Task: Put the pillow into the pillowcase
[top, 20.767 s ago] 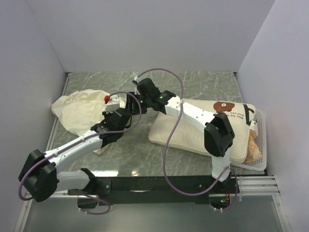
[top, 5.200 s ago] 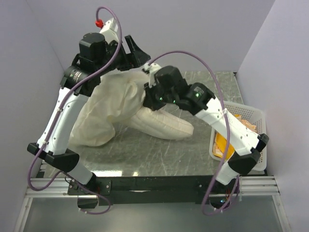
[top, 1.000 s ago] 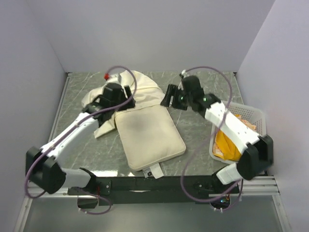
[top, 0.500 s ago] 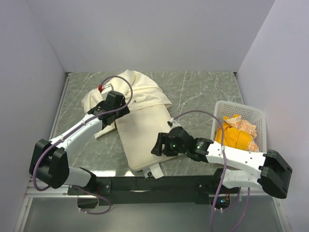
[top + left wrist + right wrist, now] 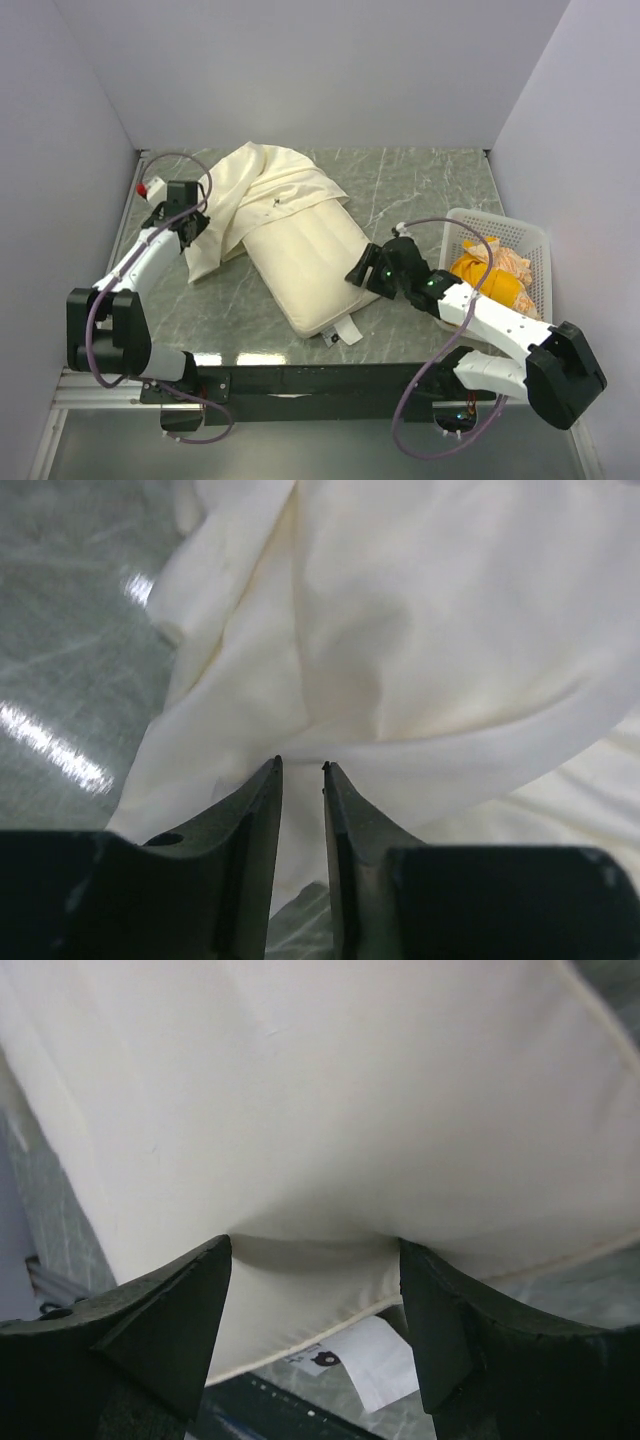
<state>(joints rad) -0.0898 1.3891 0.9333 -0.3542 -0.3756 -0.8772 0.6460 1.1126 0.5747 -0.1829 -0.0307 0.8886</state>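
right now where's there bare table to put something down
Bare table lies at the far right, between the pillowcase and the basket; another strip at the near left, between the left arm and the pillow. Crowded between pillow and basket, where the right arm reaches in.

Green marbled tabletop (image 5: 425,190), plain pale back wall (image 5: 320,70), matching side walls (image 5: 590,120), soft light glinting near the front edge.
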